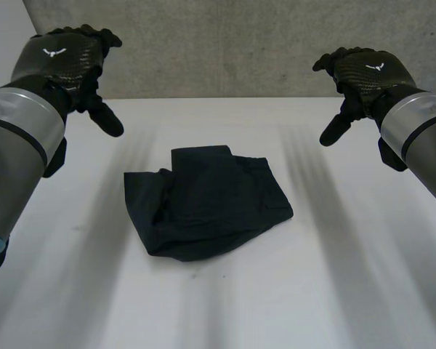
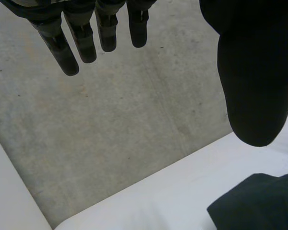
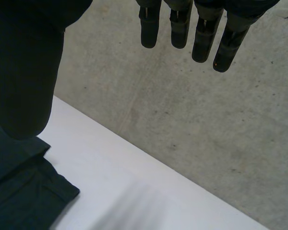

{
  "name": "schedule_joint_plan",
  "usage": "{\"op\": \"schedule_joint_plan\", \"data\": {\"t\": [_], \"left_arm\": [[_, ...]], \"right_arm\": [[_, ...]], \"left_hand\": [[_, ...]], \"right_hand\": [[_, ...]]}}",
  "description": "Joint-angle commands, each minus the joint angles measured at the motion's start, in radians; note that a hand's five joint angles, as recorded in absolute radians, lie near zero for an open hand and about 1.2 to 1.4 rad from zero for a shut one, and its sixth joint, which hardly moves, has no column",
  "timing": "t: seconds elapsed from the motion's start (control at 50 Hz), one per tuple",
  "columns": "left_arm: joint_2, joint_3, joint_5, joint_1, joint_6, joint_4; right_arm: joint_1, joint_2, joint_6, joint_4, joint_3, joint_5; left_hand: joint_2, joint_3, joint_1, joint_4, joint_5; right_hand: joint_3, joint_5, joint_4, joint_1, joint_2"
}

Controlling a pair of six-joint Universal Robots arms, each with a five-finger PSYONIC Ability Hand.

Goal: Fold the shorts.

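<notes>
HEAD VIEW
- Shorts [image 1: 207,203]: dark fabric, folded into a rumpled stack on the white table [image 1: 334,283], about midway between its left and right edges. The top layer lies over a lower layer, which shows past it toward the left edge.
- Left hand [image 1: 65,62]: raised over the table's far left corner, back of the hand toward the camera. Fingers loosely bent, thumb pointing toward the shorts, nothing held. Well apart from the shorts.
- Right hand [image 1: 363,73]: raised over the far right corner in a mirrored pose. Fingers relaxed, thumb pointing inward, nothing held. Well apart from the shorts.
- Concrete surface [image 1: 240,43]: grey, beyond the table's far edge.

LEFT WRIST VIEW
- Left hand [image 2: 81,45]: fingers straight, side by side, spread wide from the thumb [image 2: 254,86]. Nothing lies between them.
- Shorts [image 2: 259,203]: one dark corner on the table [image 2: 158,201], near the thumb tip and apart from it.
- Concrete surface [image 2: 110,124]: past the fingertips, beyond the table edge.

RIGHT WRIST VIEW
- Right hand [image 3: 201,36]: fingers straight and side by side, thumb [image 3: 24,81] held wide apart. Nothing gripped.
- Shorts [image 3: 24,191]: a layered corner on the table [image 3: 134,191], by the thumb tip.
- Concrete surface [image 3: 206,120]: past the fingertips, beyond the table edge.
</notes>
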State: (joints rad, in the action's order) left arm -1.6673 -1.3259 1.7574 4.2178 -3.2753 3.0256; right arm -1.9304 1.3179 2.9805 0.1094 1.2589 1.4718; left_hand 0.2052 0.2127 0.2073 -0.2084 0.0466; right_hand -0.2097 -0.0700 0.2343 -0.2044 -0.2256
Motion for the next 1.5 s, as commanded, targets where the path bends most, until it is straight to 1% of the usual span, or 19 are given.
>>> {"op": "schedule_joint_plan", "data": {"t": [0.02, 0.12, 0.24, 0.36, 0.46, 0.56, 0.66, 0.74, 0.8, 0.82, 0.96, 1.06, 1.14, 1.16, 1.24, 1.32, 1.36, 1.38, 1.5], "left_arm": [[-0.133, -0.033, -0.044, -0.070, -0.003, 0.038], [-0.262, -0.029, -0.044, -0.110, -0.026, 0.036], [-0.414, -0.018, -0.033, -0.151, -0.171, 0.049], [-0.500, 0.004, -0.019, -0.153, -0.239, 0.047], [-0.523, 0.014, 0.030, -0.144, -0.241, 0.047], [-0.509, -0.002, 0.066, -0.140, -0.236, 0.047], [-0.460, -0.068, 0.109, -0.139, -0.231, 0.045], [-0.414, -0.151, 0.116, -0.134, -0.222, 0.053], [-0.373, -0.211, 0.117, -0.125, -0.213, 0.059], [-0.362, -0.223, 0.116, -0.124, -0.211, 0.059], [-0.272, -0.263, 0.122, -0.101, -0.182, 0.084], [-0.197, -0.266, 0.125, -0.049, -0.164, 0.081], [-0.129, -0.269, 0.114, -0.027, -0.142, 0.075], [-0.103, -0.271, 0.114, -0.027, -0.130, 0.075], [-0.060, -0.269, 0.111, -0.039, -0.093, 0.075], [-0.051, -0.257, 0.094, -0.083, -0.069, 0.078], [-0.058, -0.253, 0.079, -0.122, -0.067, 0.082], [-0.065, -0.250, 0.070, -0.143, -0.067, 0.085], [-0.190, -0.216, 0.047, -0.292, -0.075, 0.079]], "right_arm": [[-0.012, -0.054, -0.113, -0.085, 0.039, 0.038], [-0.016, -0.161, -0.193, -0.056, 0.028, 0.035], [-0.030, -0.282, -0.212, -0.034, 0.031, 0.016], [-0.070, -0.347, -0.203, -0.045, 0.040, -0.045], [-0.099, -0.385, -0.201, -0.079, 0.047, -0.067], [-0.130, -0.427, -0.166, -0.128, 0.047, -0.065], [-0.156, -0.466, -0.147, -0.151, 0.034, -0.065], [-0.162, -0.485, -0.147, -0.160, 0.031, -0.068], [-0.160, -0.477, -0.147, -0.174, 0.033, -0.068], [-0.160, -0.473, -0.147, -0.177, 0.034, -0.070], [-0.150, -0.344, -0.164, -0.157, 0.077, -0.087], [-0.160, -0.235, -0.315, 0.029, 0.157, -0.191], [-0.162, -0.177, -0.524, 0.241, 0.226, -0.226], [-0.159, -0.167, -0.564, 0.278, 0.246, -0.225], [-0.159, -0.131, -0.705, 0.365, 0.338, -0.225], [-0.160, -0.074, -0.716, 0.355, 0.395, -0.228], [-0.159, -0.052, -0.710, 0.339, 0.404, -0.226], [-0.154, -0.037, -0.701, 0.313, 0.415, -0.223], [-0.144, 0.035, -0.623, 0.253, 0.421, -0.194]], "left_hand": [[-0.015, -0.023, -0.017, 0.018, -0.031], [-0.009, -0.017, -0.011, 0.013, -0.025], [0.058, 0.050, 0.056, -0.055, 0.042], [0.378, 0.370, 0.376, -0.375, 0.362], [0.920, 0.912, 0.918, -0.916, 0.904], [1.191, 1.183, 1.189, -1.188, 1.175], [1.191, 1.184, 1.189, -1.188, 1.175], [1.191, 1.184, 1.189, -1.188, 1.175], [1.191, 1.184, 1.189, -1.188, 1.175], [1.191, 1.184, 1.189, -1.188, 1.175], [1.189, 1.181, 1.186, -1.185, 1.173], [1.074, 1.067, 1.072, -1.071, 1.059], [0.646, 0.639, 0.644, -0.643, 0.631], [0.422, 0.414, 0.420, -0.418, 0.406], [0.039, 0.031, 0.037, -0.036, 0.023], [0.002, -0.005, 0.000, 0.001, -0.013], [0.000, -0.008, -0.003, 0.004, -0.016], [0.000, -0.008, -0.003, 0.004, -0.016], [0.005, -0.002, 0.003, -0.002, -0.011]], "right_hand": [[0.035, 0.070, -0.060, 0.030, 0.051], [0.035, 0.070, -0.060, 0.030, 0.051], [0.035, 0.070, -0.060, 0.030, 0.051], [0.035, 0.070, -0.060, 0.030, 0.051], [0.035, 0.070, -0.060, 0.030, 0.051], [0.035, 0.070, -0.060, 0.030, 0.051], [-0.019, 0.016, -0.006, -0.024, -0.003], [-0.499, -0.465, 0.475, -0.505, -0.484], [-1.098, -1.063, 1.073, -1.103, -1.082], [-1.186, -1.151, 1.161, -1.191, -1.170], [-1.187, -1.152, 1.162, -1.192, -1.171], [-1.187, -1.152, 1.162, -1.192, -1.171], [-1.187, -1.152, 1.162, -1.192, -1.171], [-1.187, -1.152, 1.162, -1.192, -1.171], [-1.187, -1.152, 1.162, -1.192, -1.171], [-1.187, -1.152, 1.162, -1.192, -1.171], [-0.656, -0.621, 0.632, -0.662, -0.640], [-0.183, -0.148, 0.158, -0.188, -0.167], [-0.078, -0.043, 0.053, -0.083, -0.062]]}}
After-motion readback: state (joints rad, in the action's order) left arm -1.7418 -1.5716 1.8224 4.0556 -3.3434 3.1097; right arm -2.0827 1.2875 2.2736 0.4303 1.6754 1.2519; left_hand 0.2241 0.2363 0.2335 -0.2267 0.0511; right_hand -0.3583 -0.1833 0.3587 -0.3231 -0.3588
